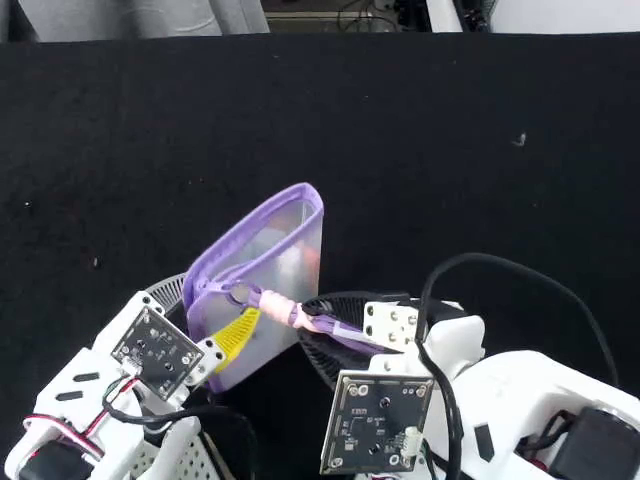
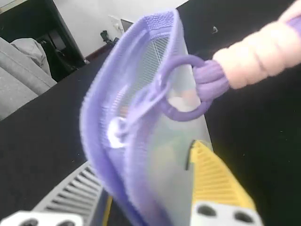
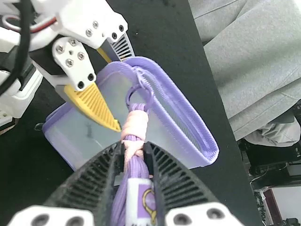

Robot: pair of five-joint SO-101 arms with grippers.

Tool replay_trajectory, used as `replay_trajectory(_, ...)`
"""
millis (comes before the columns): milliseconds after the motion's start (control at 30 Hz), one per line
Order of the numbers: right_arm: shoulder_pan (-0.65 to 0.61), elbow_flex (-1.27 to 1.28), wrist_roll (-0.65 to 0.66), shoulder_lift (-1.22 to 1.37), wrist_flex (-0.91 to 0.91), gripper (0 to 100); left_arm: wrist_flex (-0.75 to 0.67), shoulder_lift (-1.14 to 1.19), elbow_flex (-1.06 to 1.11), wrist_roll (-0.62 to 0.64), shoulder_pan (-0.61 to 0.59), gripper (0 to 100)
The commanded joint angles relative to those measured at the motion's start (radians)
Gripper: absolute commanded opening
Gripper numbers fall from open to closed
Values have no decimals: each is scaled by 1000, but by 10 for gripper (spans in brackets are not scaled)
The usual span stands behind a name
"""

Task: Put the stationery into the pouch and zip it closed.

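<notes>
Pouch [image 1: 272, 255] of clear plastic with purple trim is held up above the black table [image 1: 480, 140], close in front of both arms, its zip side up. A pale pinkish shape [image 1: 303, 262] shows through its wall in the high view, too blurred to say what it is. The lower end of the pouch is hidden behind the arms. Along the top the two purple edges seem to stand apart, but I cannot tell how far the zip is drawn.

The left gripper [image 1: 205, 315] is closing on the near end of the pouch. Its yellow finger [image 2: 214, 181] lies flat against one wall and its grey ribbed finger [image 2: 70, 197] sits on the other side. The right gripper [image 3: 134, 155] has its black fingers [image 3: 162, 165] pinched tight on the pull cord [image 3: 134, 126], a pink and purple wrapped cord that runs taut to a purple ring [image 2: 181, 89] at the zip. The part of the cord inside the grip is covered by the fingers.

A wide stretch of black tabletop lies between the pouch and the table's far edge, and to both sides. The two grippers work close together, the yellow fingertip just beside the cord in the right wrist view.

A small white tag [image 3: 141, 202] with a purple mark hangs at the cord's gripped end; its print is not legible.
</notes>
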Motion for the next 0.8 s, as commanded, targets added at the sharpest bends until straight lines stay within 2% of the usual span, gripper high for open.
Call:
replay_trajectory(0,-8,1,8,-8,29,12,-31,3,-1,81,-2,116)
replay_trajectory(100,-8,-7,5,-10,28,12,-29,3,1,94,-2,23)
replay_trajectory(167,-8,-8,0,-10,26,11,-28,3,-1,94,-2,50)
replay_trajectory(433,-8,-127,-49,-36,21,11,-71,3,-47,78,-2,27)
replay_trajectory(600,-8,-165,-51,-50,20,11,-146,3,-99,-28,-1,29)
replay_trajectory(767,-8,-157,-51,-50,20,11,-219,3,-50,-52,-1,29)
